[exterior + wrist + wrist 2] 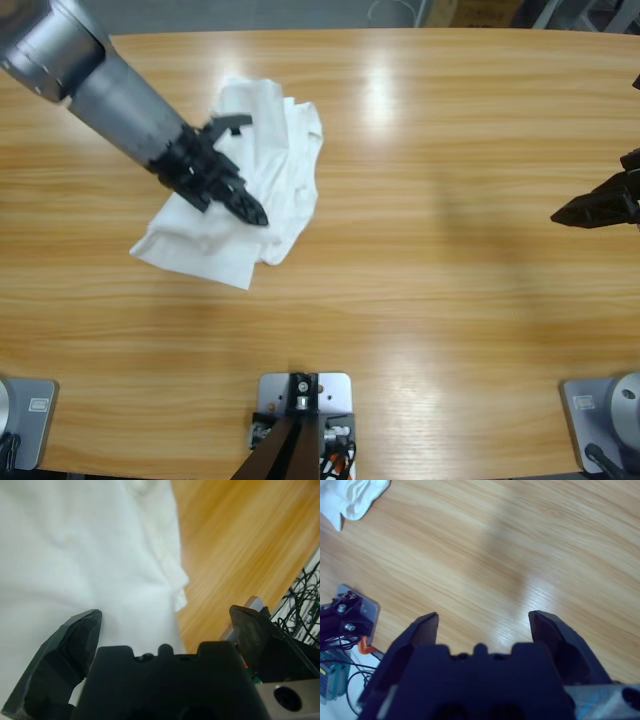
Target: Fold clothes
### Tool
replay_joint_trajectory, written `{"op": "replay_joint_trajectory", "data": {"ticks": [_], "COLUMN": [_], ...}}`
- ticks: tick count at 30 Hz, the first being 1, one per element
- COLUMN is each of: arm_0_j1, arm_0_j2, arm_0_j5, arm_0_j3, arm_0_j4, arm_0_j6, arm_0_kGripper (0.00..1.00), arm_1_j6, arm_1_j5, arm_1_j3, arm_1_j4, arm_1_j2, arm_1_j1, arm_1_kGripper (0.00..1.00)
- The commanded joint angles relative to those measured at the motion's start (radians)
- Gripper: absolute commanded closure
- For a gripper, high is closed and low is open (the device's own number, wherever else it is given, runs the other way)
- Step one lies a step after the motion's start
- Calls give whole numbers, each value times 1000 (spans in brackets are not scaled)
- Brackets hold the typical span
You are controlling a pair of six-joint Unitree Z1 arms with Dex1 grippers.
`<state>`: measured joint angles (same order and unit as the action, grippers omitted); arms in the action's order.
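Note:
The clothes are one white T-shirt (270, 165) lying crumpled on the wooden table, left of the middle. My left gripper (250, 170) comes in from the upper left and hangs over the shirt with its jaws wide open. In the left wrist view the shirt (75, 545) fills the left side beyond the open left gripper (165, 625), and nothing is held between the jaws. My right gripper (580, 210) is at the far right edge, well away from the shirt. It stands open over bare wood (482, 620). An edge of the shirt (350, 495) shows in the right wrist view's top left corner.
The wooden table (450, 150) stretches bare between the shirt and the right gripper. Cables and rig parts (345, 630) show past the table's edge in the right wrist view.

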<state>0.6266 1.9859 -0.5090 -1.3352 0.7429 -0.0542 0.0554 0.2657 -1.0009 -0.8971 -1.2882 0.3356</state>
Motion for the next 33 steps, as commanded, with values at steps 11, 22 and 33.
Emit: {"op": "replay_joint_trajectory", "data": {"ticks": [11,22,33], "arm_0_j1": [-23,-65,-65], "arm_0_j2": [-164,112,246], "arm_0_j5": [123,6,-28], "arm_0_j3": [-68,-254,-375], "arm_0_j4": [-161,-135,-108], "arm_0_j6": [80,65,53], "arm_0_kGripper": [4,4,4], "arm_1_j6": [9,9,9], "arm_1_j5": [15,16,23], "arm_1_j3": [30,30,29], "arm_1_j4": [1,3,6], "arm_1_j2": [0,-21,-45], "arm_1_j1": [7,8,8], "arm_1_kGripper": [262,262,262]}}
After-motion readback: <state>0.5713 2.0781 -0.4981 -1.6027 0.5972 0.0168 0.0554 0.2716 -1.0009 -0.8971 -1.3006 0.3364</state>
